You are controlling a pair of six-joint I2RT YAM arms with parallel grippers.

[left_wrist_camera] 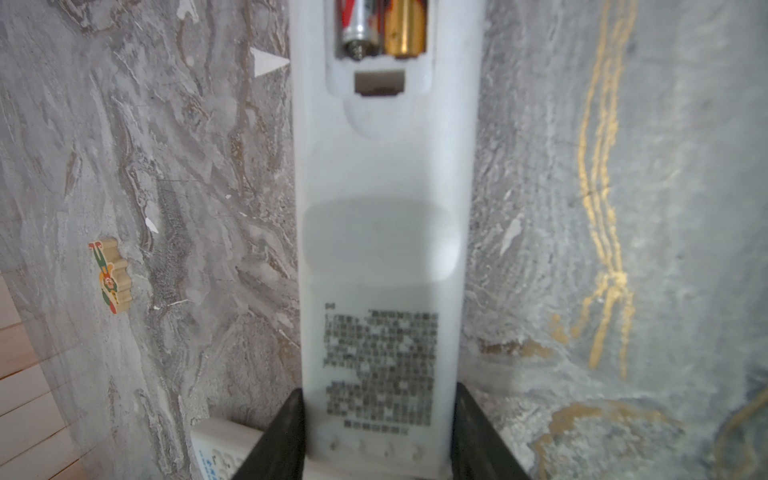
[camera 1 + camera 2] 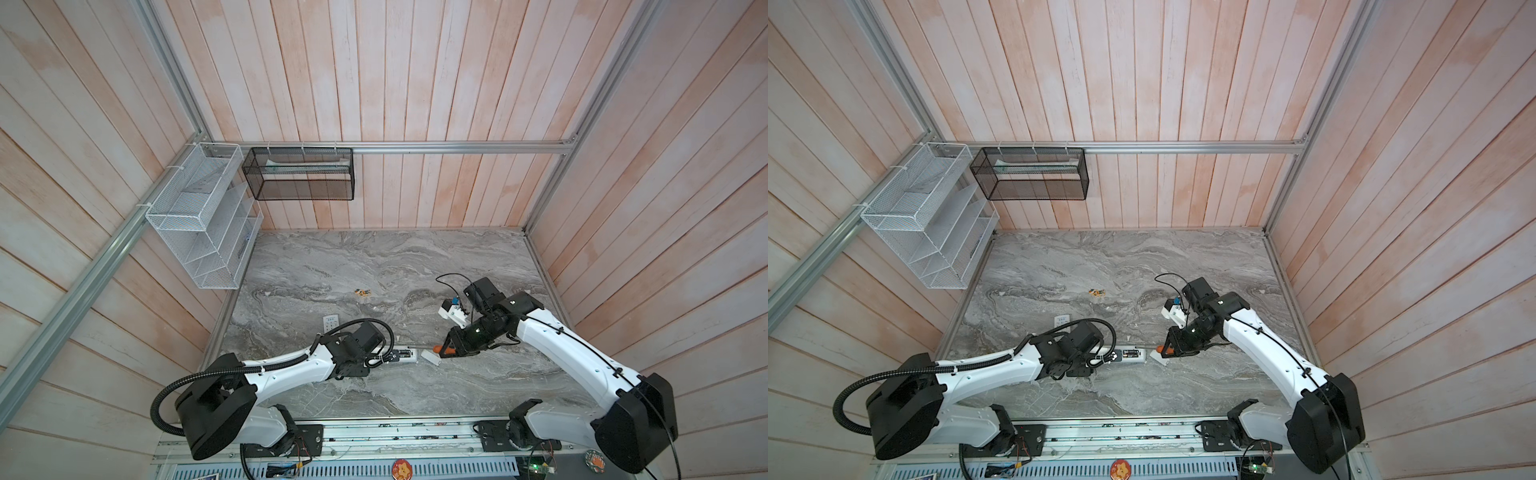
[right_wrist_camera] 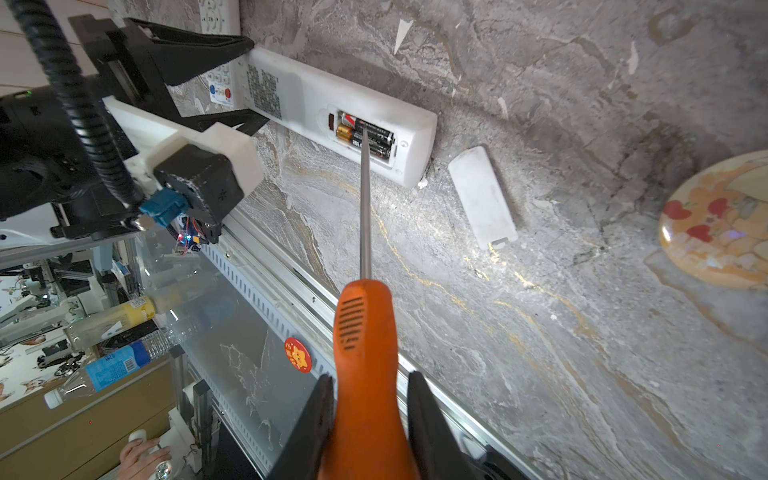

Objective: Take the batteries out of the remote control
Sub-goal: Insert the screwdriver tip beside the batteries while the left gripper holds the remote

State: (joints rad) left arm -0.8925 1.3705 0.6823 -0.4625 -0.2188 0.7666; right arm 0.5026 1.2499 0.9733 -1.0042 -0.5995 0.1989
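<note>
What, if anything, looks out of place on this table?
The battery cover lies loose on the table beside the remote, whose open bay shows both batteries. Farther back a small painted wooden piece lies alone, unrelated to the job.

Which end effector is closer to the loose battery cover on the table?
Right. The right end effector, gripping the screwdriver, is close beside the cover; the left end effector clamps the remote's far end.

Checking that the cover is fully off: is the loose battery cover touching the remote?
Apart. The right wrist view shows a strip of bare tabletop between the battery cover and the near end of the remote.
</note>
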